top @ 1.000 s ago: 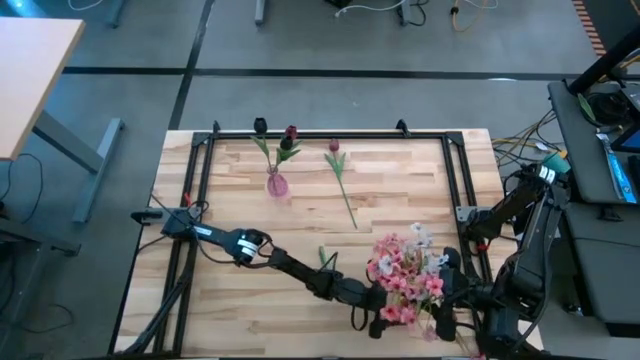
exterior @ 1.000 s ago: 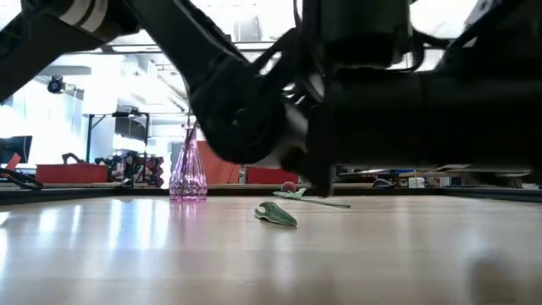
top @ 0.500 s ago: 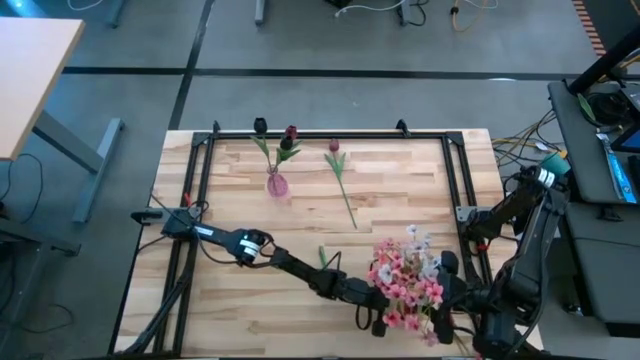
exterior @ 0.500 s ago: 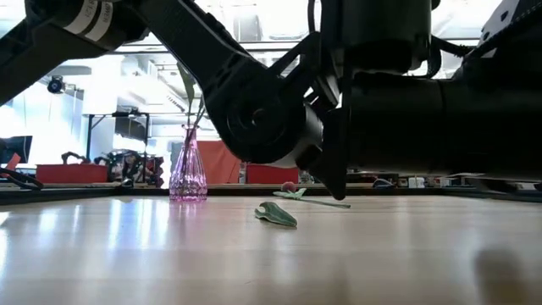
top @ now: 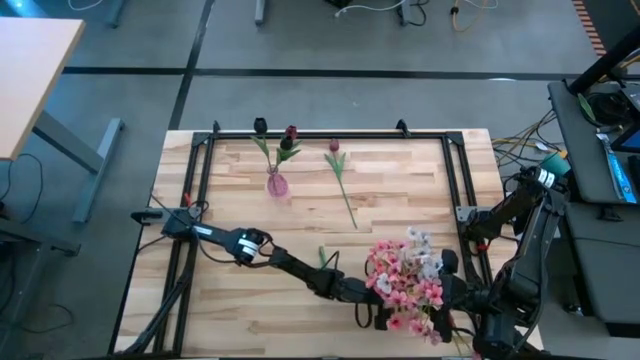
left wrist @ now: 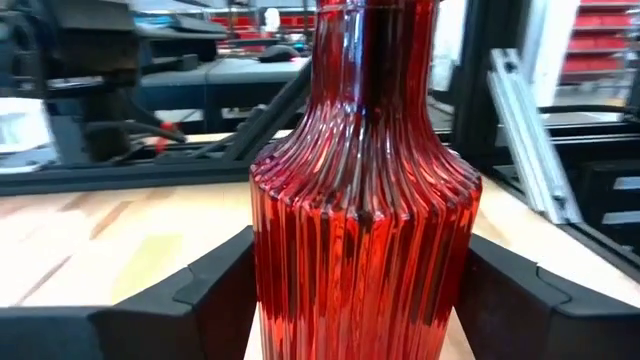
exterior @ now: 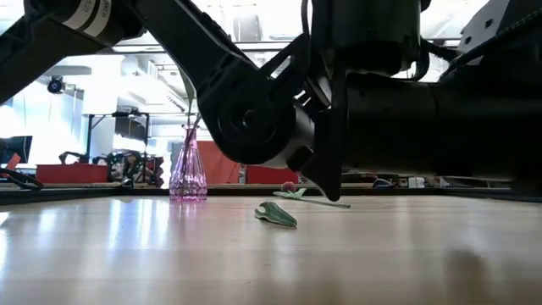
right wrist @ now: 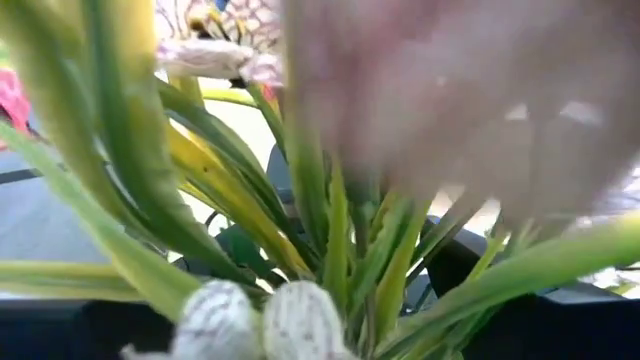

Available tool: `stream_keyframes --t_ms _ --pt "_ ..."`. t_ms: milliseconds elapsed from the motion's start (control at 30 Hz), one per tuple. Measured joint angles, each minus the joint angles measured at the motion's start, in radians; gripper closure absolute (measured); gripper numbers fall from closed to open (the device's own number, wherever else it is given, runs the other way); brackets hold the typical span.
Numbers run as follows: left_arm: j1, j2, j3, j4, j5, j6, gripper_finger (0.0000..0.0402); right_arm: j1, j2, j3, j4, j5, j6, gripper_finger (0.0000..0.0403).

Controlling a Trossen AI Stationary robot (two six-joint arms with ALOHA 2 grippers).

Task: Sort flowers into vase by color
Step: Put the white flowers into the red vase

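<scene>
The left jaws (left wrist: 350, 300) clasped a red ribbed vase (left wrist: 362, 200); the right jaws, part open, held the pink spray (top: 405, 275) above it. Next, seemingly, the left jaws letting go of the vase.

Two maroon tulips (top: 288, 140) in the pink vase (top: 276, 184), one tulip (top: 339, 170) lying loose, one pink spray (top: 405, 277), one red vase (left wrist: 362, 190).

Bouquet (top: 405, 275) at table's (top: 400, 180) near right (vase (top: 276, 184) far left), tulip (top: 340, 175) between
</scene>
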Motion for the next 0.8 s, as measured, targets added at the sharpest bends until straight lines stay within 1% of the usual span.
stream_keyframes --t_ms 133,233,333,533,800 --pt "0.001 -0.026 -0.056 0.008 -0.098 0.000 0.0144 -0.002 0.000 0.000 -0.004 0.004 -0.001 0.0135" --pt "0.002 -0.054 -0.121 0.044 -0.145 -0.002 0.0144 -0.002 -0.001 0.000 -0.006 0.003 0.004 0.0130" --pt "0.002 -0.076 -0.191 0.102 -0.190 -0.008 0.0144 0.000 -0.001 0.000 -0.009 -0.004 -0.039 0.0125" --pt "0.002 -0.103 -0.299 0.227 -0.190 -0.021 0.0143 -0.020 -0.001 -0.001 -0.018 -0.002 -0.078 0.0121" --pt "-0.004 -0.122 -0.327 0.231 -0.190 0.013 0.0135 -0.075 -0.001 -0.007 -0.020 0.003 -0.071 0.0119"
